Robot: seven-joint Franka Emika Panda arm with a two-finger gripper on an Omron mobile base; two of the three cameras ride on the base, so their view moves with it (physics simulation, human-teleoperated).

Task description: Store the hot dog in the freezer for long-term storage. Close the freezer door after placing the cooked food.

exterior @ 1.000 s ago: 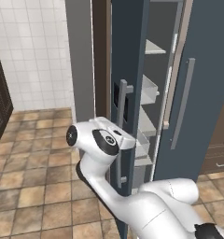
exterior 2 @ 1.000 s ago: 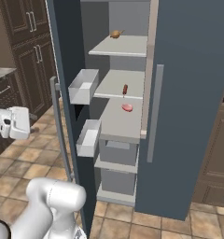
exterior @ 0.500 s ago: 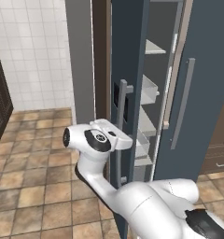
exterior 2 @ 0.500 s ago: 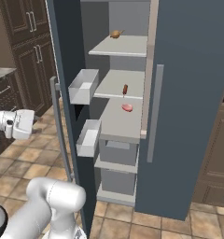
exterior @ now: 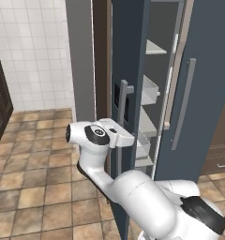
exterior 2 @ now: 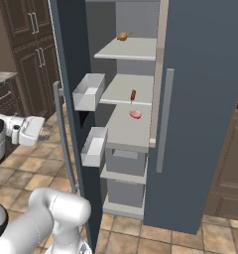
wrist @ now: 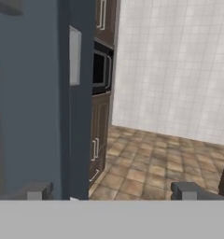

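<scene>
Two dark fingertips of your gripper [wrist: 111, 190] stand wide apart at the bottom of the hand view, with the slate-blue door's edge and brown floor tiles [wrist: 151, 163] seen between them. You see the small slender reddish-brown hot dog [exterior 2: 133, 95] lying on the middle pale grey shelf [exterior 2: 122, 88] inside the tall narrow slate-blue freezer [exterior 2: 133, 74], well apart from the gripper. Your white hand [exterior 2: 28, 130] hangs outside the cabinet, on the outer side of the open slate-blue freezer door [exterior 2: 74, 74], near its long vertical grey bar handle [exterior 2: 64, 134]. From the left base view the hand [exterior: 115, 133] sits just beside that bar handle [exterior: 122, 126], below the black dispenser panel [exterior: 119, 101]. One shelf down from the hot dog lies a pink lump of meat [exterior 2: 135, 114], and a tan roundish food [exterior 2: 123, 35] rests on the top shelf. White bins [exterior 2: 89, 92] hang on the door's inner face.
</scene>
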